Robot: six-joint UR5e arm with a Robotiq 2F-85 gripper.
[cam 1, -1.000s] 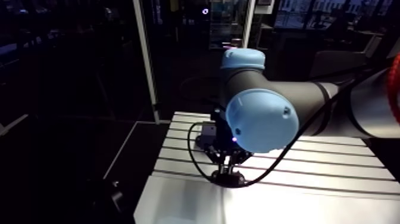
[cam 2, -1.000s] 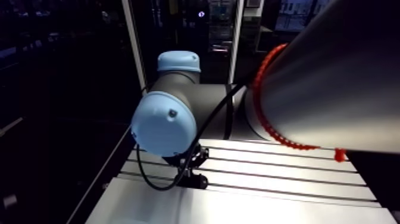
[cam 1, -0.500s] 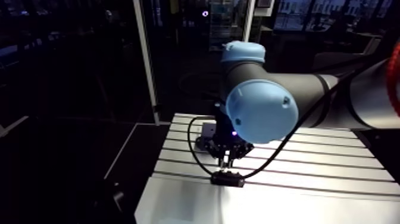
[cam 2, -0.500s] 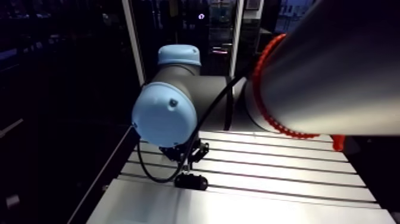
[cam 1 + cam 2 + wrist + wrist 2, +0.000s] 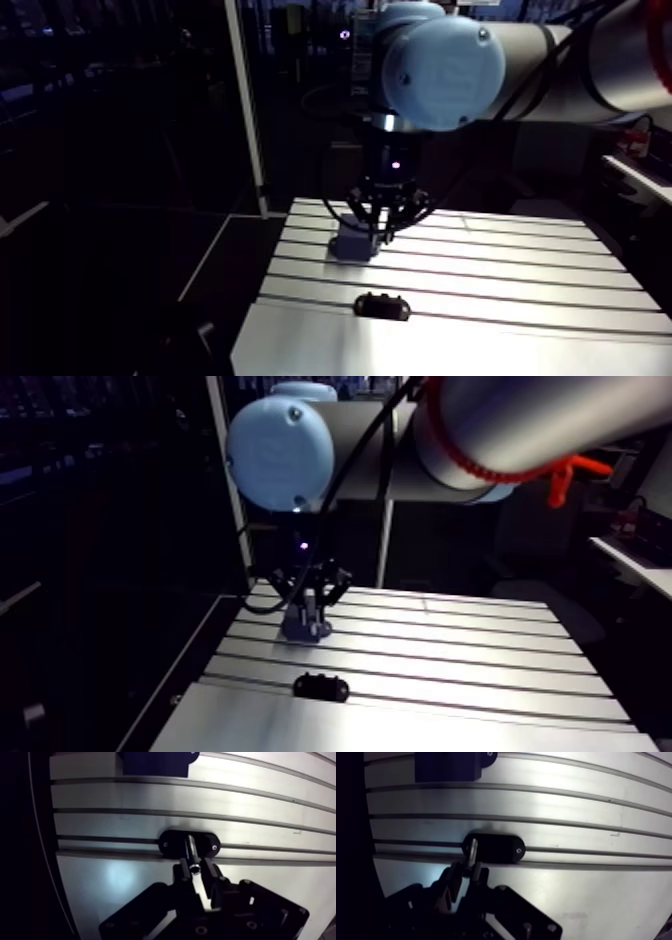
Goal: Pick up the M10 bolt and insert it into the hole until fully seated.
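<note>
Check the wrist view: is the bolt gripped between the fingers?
Yes, the bolt sits clamped between the two fingers, its shank pointing down toward the table.

Eyes on the desk [image 5: 500,350]: a slotted aluminium top, bright under the light. Its long slots [image 5: 125,812] run side by side from 9 o'clock to 3 o'clock in the arm view. Along the 6 o'clock side lies a broad smooth band. There's a black oval plate [image 5: 382,306], flat on the metal right over one slot, its long axis along the groove, with a small screw head [image 5: 214,846] at each end. From the plate, look to 11 o'clock: a dark block [image 5: 350,245] stands on the desk a couple of slots off, apart from the plate. Both sit toward the desk's 9 o'clock side.
</note>
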